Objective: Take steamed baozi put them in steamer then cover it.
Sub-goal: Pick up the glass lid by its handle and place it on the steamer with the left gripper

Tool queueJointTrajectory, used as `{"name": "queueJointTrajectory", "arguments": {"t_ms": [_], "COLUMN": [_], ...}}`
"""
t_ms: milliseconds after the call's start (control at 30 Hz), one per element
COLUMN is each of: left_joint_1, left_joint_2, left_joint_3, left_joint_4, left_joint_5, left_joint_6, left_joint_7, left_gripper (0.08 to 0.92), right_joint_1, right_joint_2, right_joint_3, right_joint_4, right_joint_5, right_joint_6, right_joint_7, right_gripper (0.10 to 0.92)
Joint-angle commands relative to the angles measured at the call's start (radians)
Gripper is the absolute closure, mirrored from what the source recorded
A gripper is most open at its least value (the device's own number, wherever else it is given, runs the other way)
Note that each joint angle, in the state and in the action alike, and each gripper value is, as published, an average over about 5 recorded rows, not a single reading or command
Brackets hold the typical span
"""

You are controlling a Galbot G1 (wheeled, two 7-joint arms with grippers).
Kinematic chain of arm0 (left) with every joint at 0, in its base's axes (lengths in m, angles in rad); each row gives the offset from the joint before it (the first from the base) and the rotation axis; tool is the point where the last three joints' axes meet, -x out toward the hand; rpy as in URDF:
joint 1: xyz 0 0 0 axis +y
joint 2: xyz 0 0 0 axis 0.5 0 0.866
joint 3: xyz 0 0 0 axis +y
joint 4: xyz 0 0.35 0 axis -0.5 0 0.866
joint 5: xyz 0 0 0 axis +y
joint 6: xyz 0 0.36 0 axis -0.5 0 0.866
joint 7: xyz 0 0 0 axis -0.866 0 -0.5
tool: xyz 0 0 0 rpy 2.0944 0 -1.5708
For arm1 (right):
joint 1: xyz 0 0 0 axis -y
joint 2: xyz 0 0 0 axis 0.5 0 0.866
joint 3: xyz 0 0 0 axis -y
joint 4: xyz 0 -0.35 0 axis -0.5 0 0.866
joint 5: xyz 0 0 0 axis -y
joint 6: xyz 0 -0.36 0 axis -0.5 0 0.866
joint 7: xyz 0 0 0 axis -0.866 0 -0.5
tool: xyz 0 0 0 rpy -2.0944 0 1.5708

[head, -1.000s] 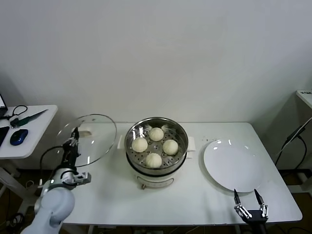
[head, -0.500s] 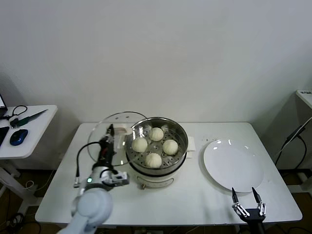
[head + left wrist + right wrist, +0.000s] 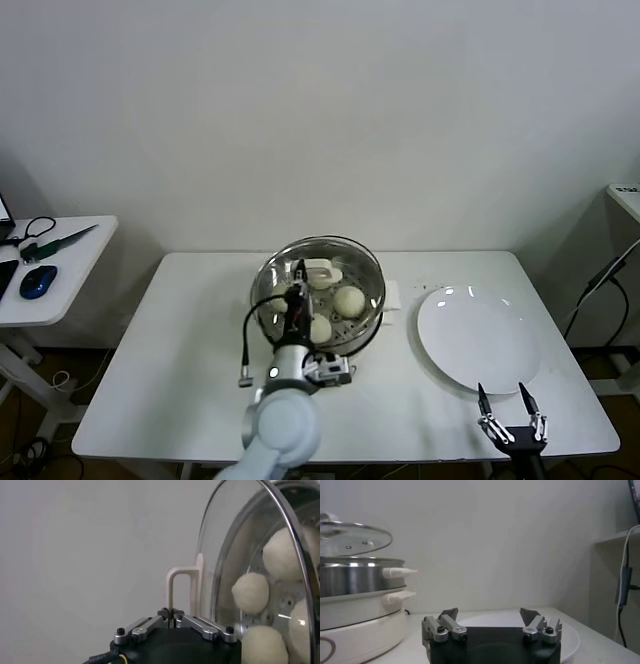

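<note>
While the side table at the far left carries a blue computer mouse (image 3: 38, 281) and some other things, we find the work on the main white table (image 3: 180, 370). Our left gripper (image 3: 298, 272) is pinched tight on the white handle (image 3: 181, 592) of the round clear glass lid (image 3: 318, 287), holding that lid just above the round shiny stainless-steel steamer (image 3: 366, 322). From the right wrist view the lid hangs slightly tilted over the pot's rim, with a narrow gap; whether any edge touches we cannot quite tell. Through the glass we see the smooth cream-white steamed baozi (image 3: 349, 300) lying on the perforated tray; the arm hides part of them, so we make out three with confidence in the head view. To the right of the steamer, near but apart, lies the flat round white plate (image 3: 478, 340). Farther right, at the table's near edge, our right gripper (image 3: 512, 404) waits with its jaws spread wide, holding nothing.
</note>
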Motion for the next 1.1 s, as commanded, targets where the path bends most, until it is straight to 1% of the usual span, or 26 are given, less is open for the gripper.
{"name": "queueJointTrajectory", "arguments": {"t_ms": [33,167,433,833,1100], "left_joint_1": [-0.020,-0.037,-0.058,-0.054,-0.051], "left_joint_2": [-0.094,-0.110,-0.107,-0.096,-0.093], "left_joint_3": [0.095,0.080,0.043,0.004,-0.002], "left_joint_4": [0.047,0.112,0.182,0.212,0.206], "left_joint_5": [0.089,0.092,0.113,0.141,0.155], "left_joint_6": [0.023,0.027,0.029,0.023,0.018], "left_joint_7": [0.031,0.013,0.002,-0.021,-0.035], "left_gripper": [0.869,0.869,0.869,0.869,0.869], "right_joint_1": [0.000,-0.003,-0.004,-0.008,-0.006], "right_joint_2": [-0.003,-0.001,0.002,0.009,0.010], "right_joint_3": [-0.003,-0.004,-0.001,-0.005,-0.007], "right_joint_4": [-0.009,-0.008,-0.004,-0.004,-0.004], "right_joint_5": [0.008,0.008,0.008,0.003,0.000], "right_joint_6": [0.009,0.013,0.016,0.021,0.020], "right_joint_7": [0.001,0.001,0.002,0.000,-0.001], "right_gripper": [0.203,0.203,0.203,0.203,0.203]}}
